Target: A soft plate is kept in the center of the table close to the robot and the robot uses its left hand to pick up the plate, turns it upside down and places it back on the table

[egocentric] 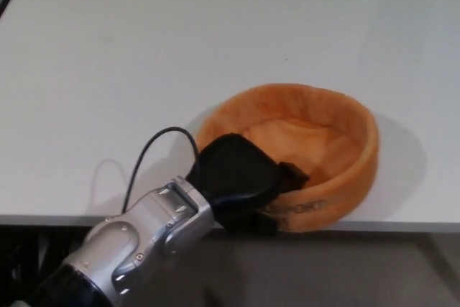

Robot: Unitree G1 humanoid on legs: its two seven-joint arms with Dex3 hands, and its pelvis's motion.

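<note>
Left hand (241,181) is clamped on the near rim of the orange plate (338,131), apparently tilted, at the white table (215,34) front edge.

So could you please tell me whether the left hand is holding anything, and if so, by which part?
The left hand grips the orange soft plate by its near rim, at the table edge.

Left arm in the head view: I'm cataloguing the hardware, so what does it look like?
The left hand is matte black and bulky. Behind it sits a silver-grey metal wrist housing with small screws, then a black forearm section. A thin black cable loops from wrist to hand.
</note>
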